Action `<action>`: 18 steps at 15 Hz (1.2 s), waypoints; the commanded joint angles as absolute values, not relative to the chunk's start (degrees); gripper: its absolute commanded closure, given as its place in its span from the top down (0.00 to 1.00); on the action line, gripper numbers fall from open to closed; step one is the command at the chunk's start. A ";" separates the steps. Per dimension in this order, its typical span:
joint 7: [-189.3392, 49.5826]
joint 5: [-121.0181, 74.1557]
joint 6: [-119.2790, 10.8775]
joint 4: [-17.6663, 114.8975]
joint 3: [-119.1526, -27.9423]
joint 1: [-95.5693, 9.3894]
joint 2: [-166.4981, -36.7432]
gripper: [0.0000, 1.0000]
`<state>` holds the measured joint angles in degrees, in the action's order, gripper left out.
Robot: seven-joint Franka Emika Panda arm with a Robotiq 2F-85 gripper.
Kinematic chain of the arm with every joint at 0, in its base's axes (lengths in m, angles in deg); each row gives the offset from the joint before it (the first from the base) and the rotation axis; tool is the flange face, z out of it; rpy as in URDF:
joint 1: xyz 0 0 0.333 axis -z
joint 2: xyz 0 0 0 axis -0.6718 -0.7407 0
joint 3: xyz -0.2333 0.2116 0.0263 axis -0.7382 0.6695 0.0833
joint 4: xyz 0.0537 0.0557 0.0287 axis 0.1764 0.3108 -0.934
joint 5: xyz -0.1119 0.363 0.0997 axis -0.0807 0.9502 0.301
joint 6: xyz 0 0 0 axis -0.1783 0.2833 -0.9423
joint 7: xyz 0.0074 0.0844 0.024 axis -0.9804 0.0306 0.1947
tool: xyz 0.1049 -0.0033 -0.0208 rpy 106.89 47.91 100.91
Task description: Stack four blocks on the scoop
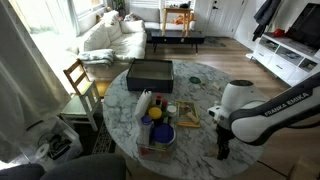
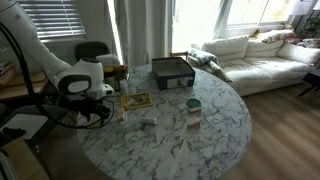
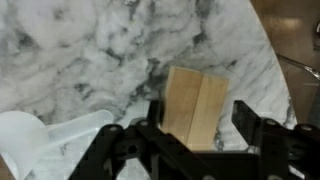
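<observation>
The dark two-fingered claw (image 3: 197, 110) comes in from the bottom of the wrist view, its jaws set to either side of the pale tan wooden block (image 3: 196, 90). They stand close against the block's flanks; whether they press on it I cannot tell. The block shows a smooth, light-grained face with a faint line running down its middle, so it may be two pieces side by side. It sits over the white, grey-veined marble tabletop (image 3: 80, 50), near the rounded edge. Just beside the claw, at lower left, lies the white curved scoop (image 3: 30, 140), apart from the block.

Only the wrist view shows the block and the scoop clearly. In an exterior view the claw points down near the rim, and farther in stand a round blue-lidded tub (image 1: 158, 133) and a dark rectangular tray (image 1: 150, 72). Another exterior view shows a flat tan board (image 2: 136, 100).
</observation>
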<state>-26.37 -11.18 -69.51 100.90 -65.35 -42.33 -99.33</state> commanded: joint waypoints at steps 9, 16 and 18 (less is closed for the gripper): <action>-26.77 -12.70 -67.39 100.37 -63.39 -40.78 -97.09 0.31; -27.45 -14.99 -56.00 101.37 -64.76 -41.69 -87.06 0.31; -27.25 -15.08 -52.40 100.95 -65.34 -42.03 -84.31 0.31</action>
<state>-26.47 -13.65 -57.37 100.01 -64.47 -41.84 -89.59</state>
